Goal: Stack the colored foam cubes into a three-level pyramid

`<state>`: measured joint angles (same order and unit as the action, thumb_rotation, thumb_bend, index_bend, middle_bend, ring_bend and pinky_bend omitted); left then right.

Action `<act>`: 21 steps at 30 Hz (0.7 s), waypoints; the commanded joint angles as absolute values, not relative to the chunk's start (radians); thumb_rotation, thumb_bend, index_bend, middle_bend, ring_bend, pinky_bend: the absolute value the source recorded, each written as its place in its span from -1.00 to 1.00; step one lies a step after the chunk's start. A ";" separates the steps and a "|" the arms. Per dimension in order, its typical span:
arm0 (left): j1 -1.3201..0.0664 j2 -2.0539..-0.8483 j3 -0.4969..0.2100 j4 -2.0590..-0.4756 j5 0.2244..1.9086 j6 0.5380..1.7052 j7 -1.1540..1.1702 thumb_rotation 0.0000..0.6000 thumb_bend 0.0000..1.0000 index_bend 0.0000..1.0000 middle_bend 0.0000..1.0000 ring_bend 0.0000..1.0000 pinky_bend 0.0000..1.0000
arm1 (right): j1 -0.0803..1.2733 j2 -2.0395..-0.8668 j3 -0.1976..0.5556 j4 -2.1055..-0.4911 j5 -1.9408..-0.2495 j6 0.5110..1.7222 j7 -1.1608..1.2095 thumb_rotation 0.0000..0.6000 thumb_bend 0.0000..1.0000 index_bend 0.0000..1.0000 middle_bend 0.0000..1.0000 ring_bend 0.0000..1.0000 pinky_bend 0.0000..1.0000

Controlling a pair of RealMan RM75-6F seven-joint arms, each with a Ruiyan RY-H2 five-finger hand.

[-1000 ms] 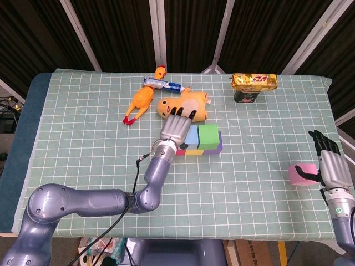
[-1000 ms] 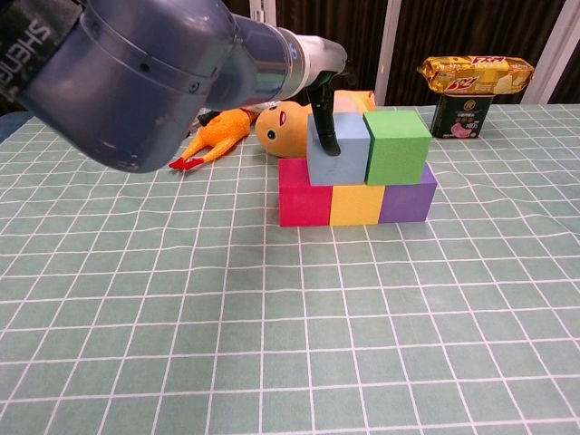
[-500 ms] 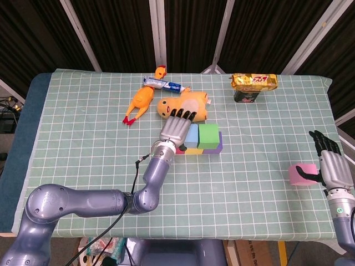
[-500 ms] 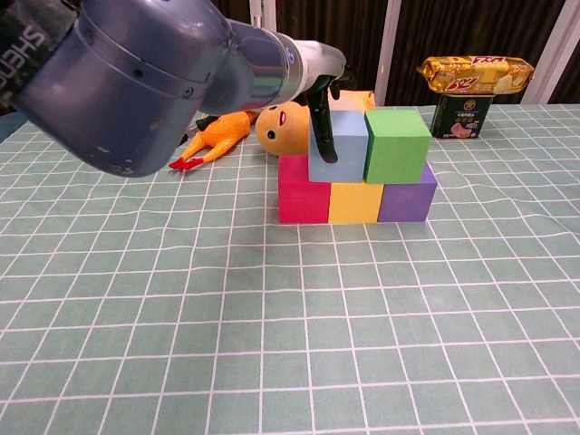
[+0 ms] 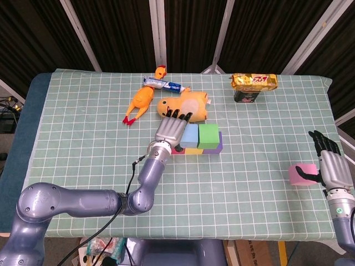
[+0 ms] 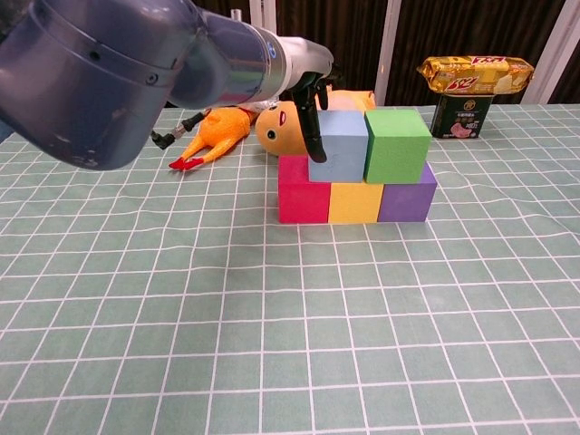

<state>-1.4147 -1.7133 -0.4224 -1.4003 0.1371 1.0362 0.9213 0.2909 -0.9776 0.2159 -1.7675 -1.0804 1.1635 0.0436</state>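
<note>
Work surface: one table [image 5: 83, 138] under a green cloth with a white grid, lying flat on all sides of the left hand [image 5: 171, 130]. A dark blue edge [image 5: 28, 122] shows along the side far out from that hand. Beyond the hand, past the far table edge, hang black pleated curtains [image 5: 116, 33], crossed by pale upright and slanted frame bars [image 5: 161, 33]. A cardboard box [image 5: 255, 252] sits on the floor below the near edge. Lighting even; shadows soft.

The left hand [image 5: 170, 129] is hiding part of the magenta cube [image 6: 304, 189] from the head view. The right hand [image 5: 330, 164] is covering part of the pink cube [image 5: 300, 175], grip unclear.
</note>
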 commanded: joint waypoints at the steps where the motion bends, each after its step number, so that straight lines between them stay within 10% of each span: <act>1: -1.407 -1.704 -0.420 -1.412 0.134 1.044 0.919 1.00 -0.70 -1.00 -0.68 -0.97 -0.92 | 0.291 -0.977 0.215 -1.768 -1.082 1.163 0.043 1.00 -0.40 -1.00 -1.00 -1.00 -1.00; 21: -1.355 -1.633 -0.400 -1.512 0.117 1.085 0.903 1.00 -0.74 -1.00 -0.72 -0.97 -0.92 | 0.291 -0.973 0.211 -1.786 -1.090 1.165 0.037 1.00 -0.40 -1.00 -1.00 -1.00 -1.00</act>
